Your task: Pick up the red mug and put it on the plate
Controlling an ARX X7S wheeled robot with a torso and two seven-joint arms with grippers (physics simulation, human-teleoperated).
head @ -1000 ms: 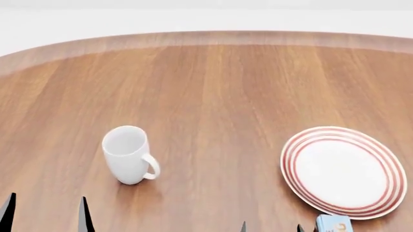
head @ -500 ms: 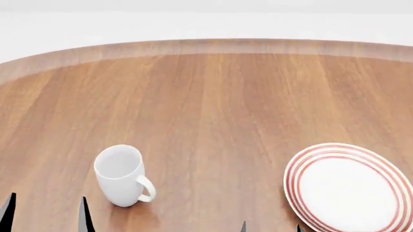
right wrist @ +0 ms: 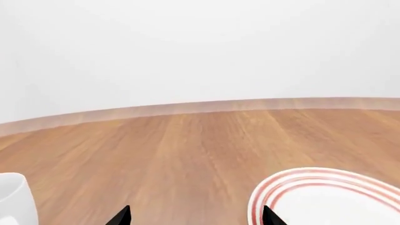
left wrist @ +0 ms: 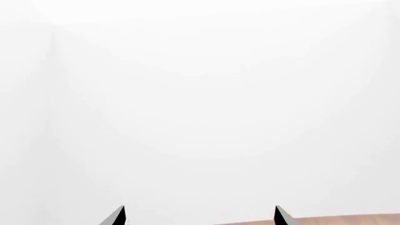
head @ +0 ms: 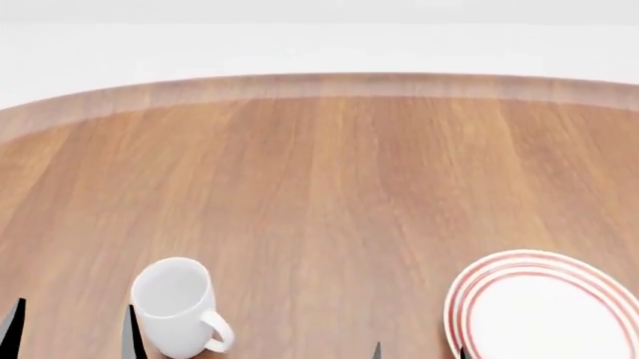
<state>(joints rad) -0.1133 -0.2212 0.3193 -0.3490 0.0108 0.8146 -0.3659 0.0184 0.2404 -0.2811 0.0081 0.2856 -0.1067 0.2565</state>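
The red mug is out of view in every frame. The plate [head: 544, 314], white with red rings, lies at the lower right of the head view, cut off by the frame edge. It also shows in the right wrist view, where the plate [right wrist: 325, 199] lies just ahead of one black fingertip. My right gripper [head: 420, 353] [right wrist: 196, 216] is open and empty above the wood beside the plate. Low at the left, my left gripper [head: 72, 340] [left wrist: 198, 215] is open and empty, facing a white wall.
A plain white mug [head: 175, 307] [right wrist: 12, 199] stands upright right beside my left gripper's inner fingertip, handle toward the right. The round wooden table [head: 330, 187] stretches ahead to its curved far edge, with white floor beyond.
The head view has tilted upward: the white mug and the plate slid down the frame, and the small blue box below the plate has left the view. The fingertips sit at the same spots.
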